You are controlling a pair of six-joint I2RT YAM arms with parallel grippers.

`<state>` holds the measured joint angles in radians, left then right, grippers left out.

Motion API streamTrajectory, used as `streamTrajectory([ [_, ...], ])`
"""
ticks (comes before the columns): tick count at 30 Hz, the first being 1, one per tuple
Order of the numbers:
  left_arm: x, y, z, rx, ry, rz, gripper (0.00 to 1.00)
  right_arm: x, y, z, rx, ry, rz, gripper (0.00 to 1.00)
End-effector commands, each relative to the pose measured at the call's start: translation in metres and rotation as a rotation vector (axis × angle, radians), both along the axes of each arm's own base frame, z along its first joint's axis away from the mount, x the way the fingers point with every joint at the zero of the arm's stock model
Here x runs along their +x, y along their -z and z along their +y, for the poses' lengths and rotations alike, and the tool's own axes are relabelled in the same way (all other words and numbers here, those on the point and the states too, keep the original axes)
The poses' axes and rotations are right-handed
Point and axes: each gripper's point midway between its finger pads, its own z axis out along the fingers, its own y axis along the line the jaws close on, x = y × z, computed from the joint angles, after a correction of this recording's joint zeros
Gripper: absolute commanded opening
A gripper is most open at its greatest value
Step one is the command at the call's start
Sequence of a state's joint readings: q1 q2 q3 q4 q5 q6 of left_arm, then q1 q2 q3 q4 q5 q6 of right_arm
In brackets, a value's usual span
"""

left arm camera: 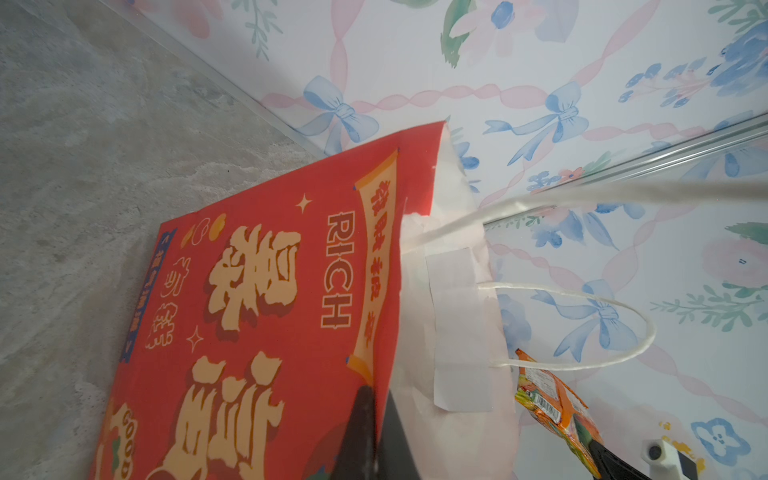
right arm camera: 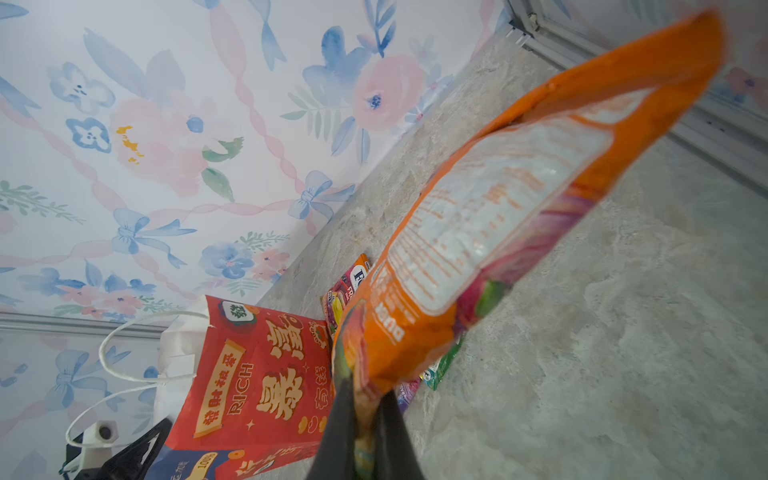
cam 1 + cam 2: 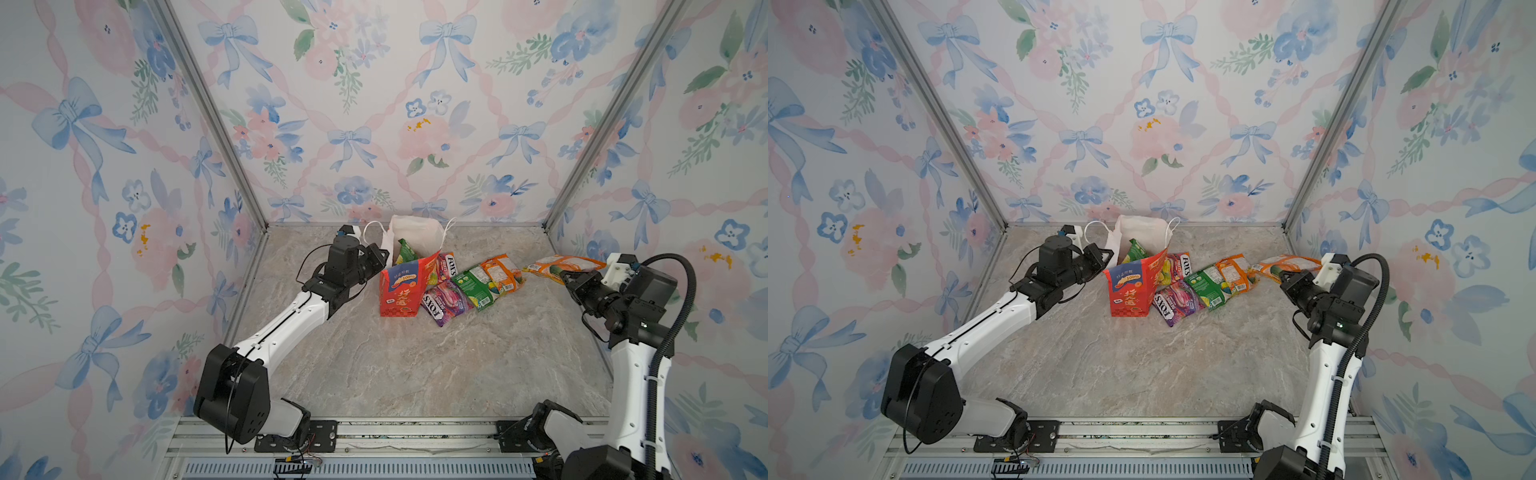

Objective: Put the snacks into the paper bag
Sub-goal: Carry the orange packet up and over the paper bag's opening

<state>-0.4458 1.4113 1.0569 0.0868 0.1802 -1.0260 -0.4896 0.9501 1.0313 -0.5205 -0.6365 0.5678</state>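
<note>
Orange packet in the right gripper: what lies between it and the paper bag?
Four loose ones on the table, in both top views: orange packet, green packet, purple FOX'S packet and, beside the paper bag, red-yellow FOX'S packet.

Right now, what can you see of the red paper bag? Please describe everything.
The paper bag is red with a blue panel, cream Chinese characters and the word RICH. It stands on the marbled table, mouth open, white inside, with two white cord handles. A green packet pokes out of the mouth. The left gripper has its jaws shut on the rim; a purple FOX'S packet lies against its side.
</note>
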Motion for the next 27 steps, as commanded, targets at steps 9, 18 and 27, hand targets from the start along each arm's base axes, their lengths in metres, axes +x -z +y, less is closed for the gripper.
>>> streamTrajectory([
  [9,0.002,-0.029,-0.008,-0.031,0.033,-0.084,0.0,-0.007,-0.121,0.079,-0.109,-0.252,-0.23,0.0],
  [18,0.002,-0.032,-0.01,-0.043,0.037,-0.089,0.0,-0.012,-0.188,0.156,-0.217,-0.471,-0.334,0.0],
  [27,0.002,-0.034,-0.01,-0.045,0.035,-0.091,0.0,0.008,-0.207,0.252,-0.352,-0.699,-0.358,0.0],
])
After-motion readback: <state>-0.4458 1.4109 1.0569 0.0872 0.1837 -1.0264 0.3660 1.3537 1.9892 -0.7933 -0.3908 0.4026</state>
